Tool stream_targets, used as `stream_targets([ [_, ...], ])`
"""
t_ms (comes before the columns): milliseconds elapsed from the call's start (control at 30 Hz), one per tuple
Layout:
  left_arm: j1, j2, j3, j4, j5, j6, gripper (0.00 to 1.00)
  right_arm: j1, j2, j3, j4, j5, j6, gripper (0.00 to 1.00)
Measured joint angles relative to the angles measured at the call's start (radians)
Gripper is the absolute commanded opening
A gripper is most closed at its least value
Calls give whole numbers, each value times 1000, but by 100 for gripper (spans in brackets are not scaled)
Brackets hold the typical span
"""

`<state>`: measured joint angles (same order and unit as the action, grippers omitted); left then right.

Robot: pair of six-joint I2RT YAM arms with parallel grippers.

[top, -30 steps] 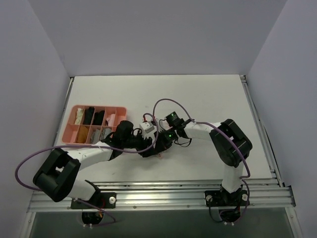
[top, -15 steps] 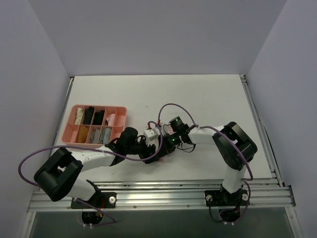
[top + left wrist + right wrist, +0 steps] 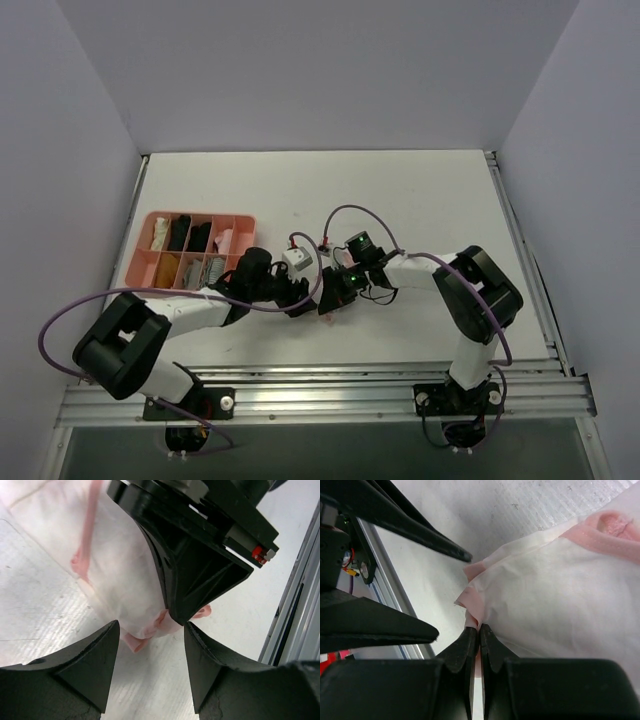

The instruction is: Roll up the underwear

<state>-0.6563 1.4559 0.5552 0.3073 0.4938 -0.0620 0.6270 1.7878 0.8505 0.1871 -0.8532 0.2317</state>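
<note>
Thin, creased, pink-edged white underwear (image 3: 560,595)

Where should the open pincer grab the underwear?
Probably the pink-trimmed corner of the underwear, right beside where the shut right pincer pinches it. That corner pokes out toward the left pincer, whose jaws stand open either side of it, so coming straight ahead from its own side looks easiest.
</note>
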Motion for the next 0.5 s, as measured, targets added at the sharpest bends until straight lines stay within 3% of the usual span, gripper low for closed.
stream_targets([
  [500, 17, 63, 13, 13, 47, -5, 59, 0, 0, 0, -2, 0, -15, 0],
])
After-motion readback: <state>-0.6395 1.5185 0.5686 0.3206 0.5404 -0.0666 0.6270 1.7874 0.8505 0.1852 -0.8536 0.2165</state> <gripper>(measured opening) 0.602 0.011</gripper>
